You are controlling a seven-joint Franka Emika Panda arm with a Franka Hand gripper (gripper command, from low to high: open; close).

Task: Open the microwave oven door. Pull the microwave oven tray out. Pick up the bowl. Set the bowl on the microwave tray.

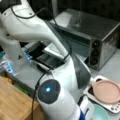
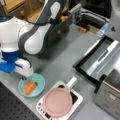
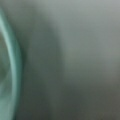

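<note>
The light teal bowl sits on the grey table near a front view's bottom left, with an orange carrot inside. My gripper is down at the bowl's rim on its left side, below my white and blue hand. In the wrist view the bowl's rim fills the left edge, very close. The bowl and gripper also show low in a front view. The microwave oven stands with its door folded down flat. A tray seems drawn out over it; I cannot separate them clearly.
A flat pink pan rests on a white rectangular cooktop right of the bowl, between it and the oven. My arm's white links fill a front view's middle. A wooden surface lies at the left.
</note>
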